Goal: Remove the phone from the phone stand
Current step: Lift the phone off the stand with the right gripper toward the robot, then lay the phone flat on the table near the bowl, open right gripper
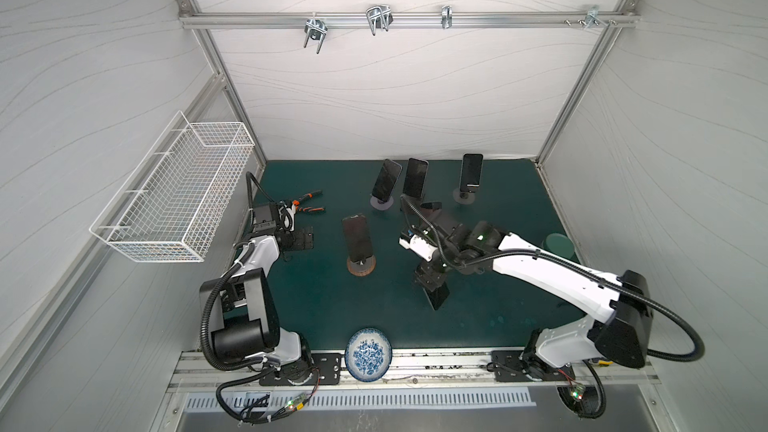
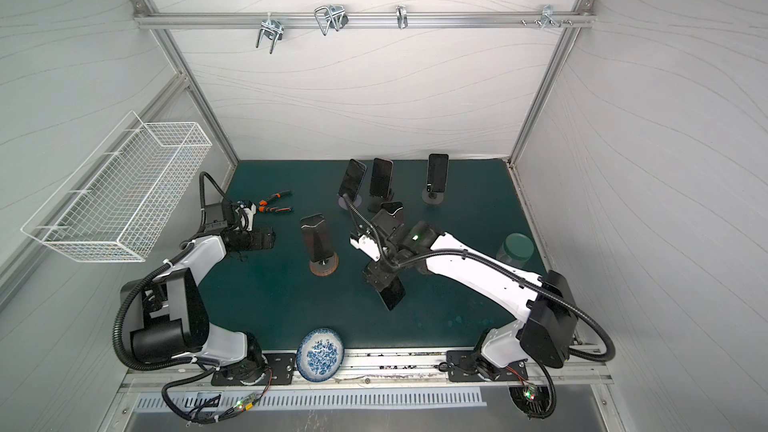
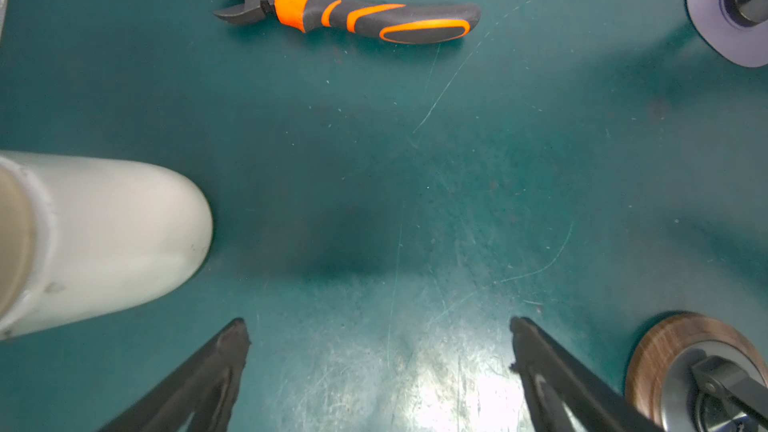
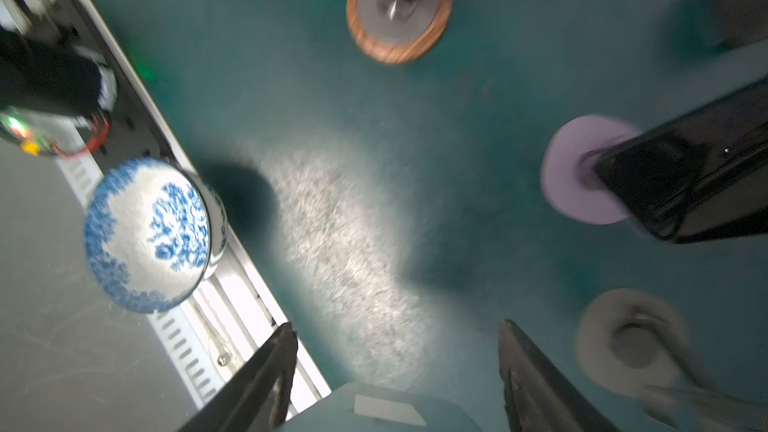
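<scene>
One phone (image 1: pixel 438 299) hangs tilted above the tabletop (image 1: pixel 316 305), clear of the wooden-based phone stand (image 1: pixel 360 268). The right gripper (image 1: pixel 431 286) is clamped on what looks like one end of it. I judge the phone rigid, fairly weighty, glass-faced and slick. A hold across its narrow side edges nearer the middle would swing less. The left gripper (image 3: pixel 380 326) gapes wide and empty near the pliers (image 3: pixel 345 10).

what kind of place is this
Probably a robot lab test cell: two robot arms bolted to a front rail, white panels on an aluminium frame, and phones on stands on a green mat.
</scene>
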